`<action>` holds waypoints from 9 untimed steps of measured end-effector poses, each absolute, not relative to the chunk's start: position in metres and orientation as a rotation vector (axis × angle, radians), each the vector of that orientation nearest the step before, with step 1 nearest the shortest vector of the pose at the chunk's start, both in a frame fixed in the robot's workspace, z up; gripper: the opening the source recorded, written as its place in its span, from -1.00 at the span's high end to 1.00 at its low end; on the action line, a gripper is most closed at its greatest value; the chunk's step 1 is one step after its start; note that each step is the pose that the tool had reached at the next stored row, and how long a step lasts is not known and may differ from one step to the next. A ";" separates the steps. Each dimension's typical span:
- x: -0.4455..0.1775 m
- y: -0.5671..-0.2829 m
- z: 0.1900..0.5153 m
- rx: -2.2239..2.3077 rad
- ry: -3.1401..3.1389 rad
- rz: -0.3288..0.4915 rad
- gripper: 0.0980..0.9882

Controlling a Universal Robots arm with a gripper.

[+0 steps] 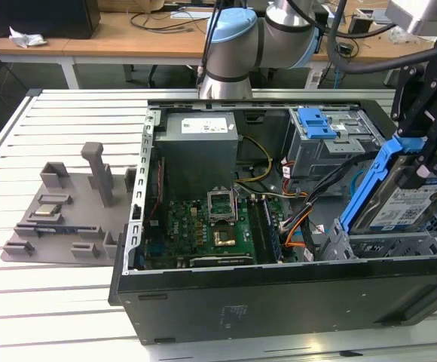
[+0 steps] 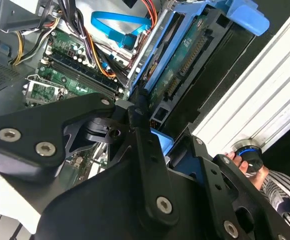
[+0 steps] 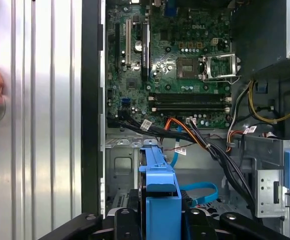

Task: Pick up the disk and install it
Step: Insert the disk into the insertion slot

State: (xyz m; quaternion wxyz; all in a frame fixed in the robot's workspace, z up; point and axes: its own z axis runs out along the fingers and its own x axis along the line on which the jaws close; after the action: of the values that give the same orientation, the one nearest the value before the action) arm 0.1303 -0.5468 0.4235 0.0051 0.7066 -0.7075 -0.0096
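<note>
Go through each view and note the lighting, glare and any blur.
Exterior view: even overhead light, soft glare on the slatted table, the case front dark, the tilted disk legible under the gripper. Second wrist view: black gripper links close up are soft, the motherboard beyond fairly sharp. First wrist view: the board is crisp and evenly lit, the disk's blue rail is near and slightly soft.

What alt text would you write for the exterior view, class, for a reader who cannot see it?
A robot claw holds the disk, tilted, over the open computer case at the exterior view's right. A grey parts tray lies on the slatted table.
</note>
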 end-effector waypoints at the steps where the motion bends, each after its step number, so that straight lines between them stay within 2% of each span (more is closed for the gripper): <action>1: 0.130 -0.547 0.422 2.213 -2.215 -0.030 0.39; 9: 0.130 -0.547 0.406 2.213 -2.216 -0.030 0.39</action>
State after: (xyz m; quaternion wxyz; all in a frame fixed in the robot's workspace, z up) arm 0.1303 -0.5468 0.4058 0.0050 0.7066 -0.7075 -0.0097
